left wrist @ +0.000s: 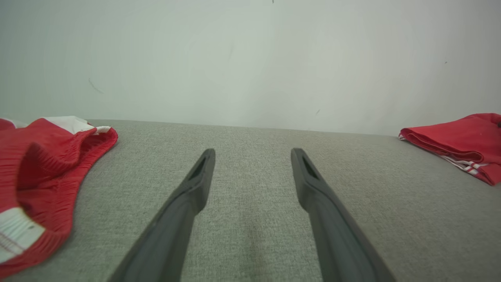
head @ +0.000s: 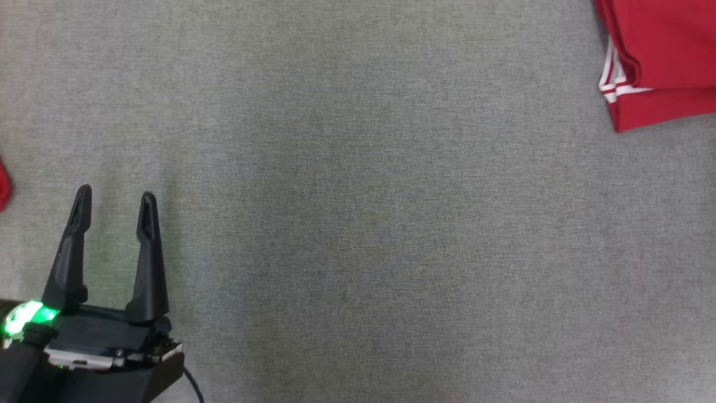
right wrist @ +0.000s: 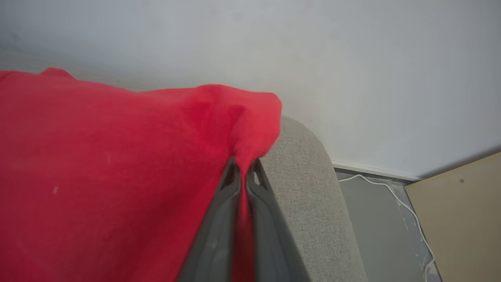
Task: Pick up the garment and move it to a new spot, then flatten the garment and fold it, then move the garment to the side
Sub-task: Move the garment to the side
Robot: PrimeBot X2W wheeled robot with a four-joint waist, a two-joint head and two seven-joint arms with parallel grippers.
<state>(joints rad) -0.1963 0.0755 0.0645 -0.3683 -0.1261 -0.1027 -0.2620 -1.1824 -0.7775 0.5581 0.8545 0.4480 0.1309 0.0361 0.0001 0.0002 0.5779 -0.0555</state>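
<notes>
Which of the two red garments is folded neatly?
The striped garment on the right, lying in flat layers with white stripes at its edge; the ribbed garment on the left lies crumpled.

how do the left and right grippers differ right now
The left gripper has its fingers spread wide; the right gripper has its fingers pinched together. The left gripper holds nothing, with only the grey surface showing between its fingers; the right gripper is shut on a fold of the red garment, by the surface's rounded edge. Both have long dark fingers.
</notes>
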